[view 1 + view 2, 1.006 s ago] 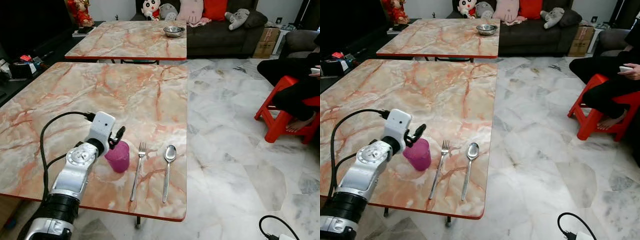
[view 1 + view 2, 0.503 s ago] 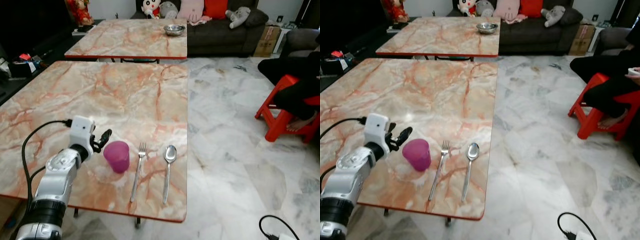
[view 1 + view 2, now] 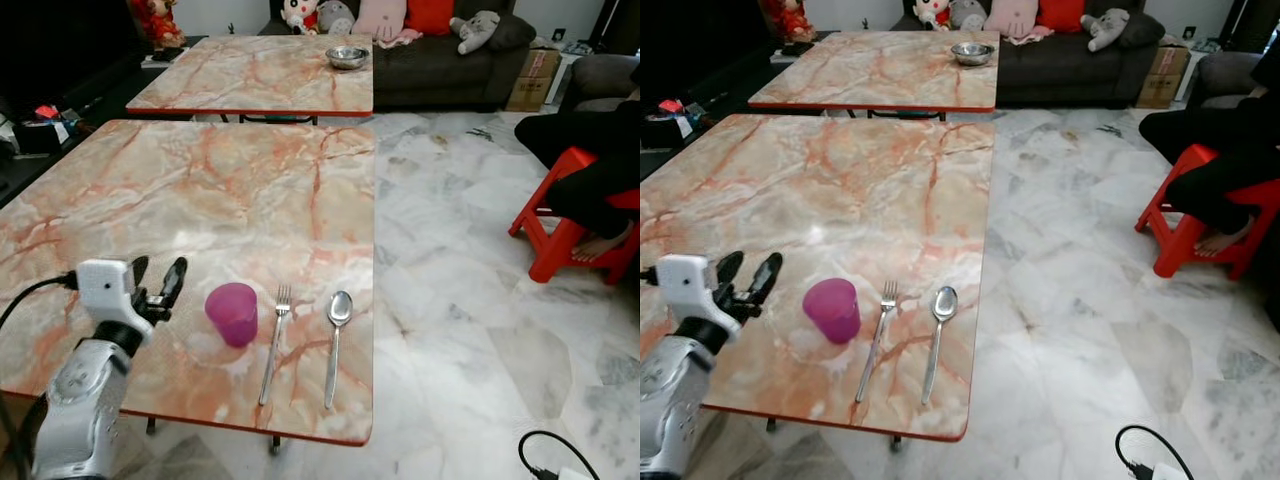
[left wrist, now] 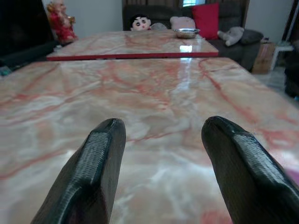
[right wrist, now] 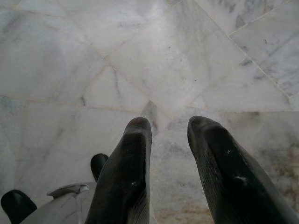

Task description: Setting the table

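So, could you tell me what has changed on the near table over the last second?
The left gripper has drawn back to the robot's left, away from the pink cup, fingers open and empty. The cup stays standing on the near table, with the fork and spoon lying to its right as before. The right gripper hangs over the floor.

A silver left arm is showing a white wrist block, a black cable, and the left tool with ribbed black fingers.
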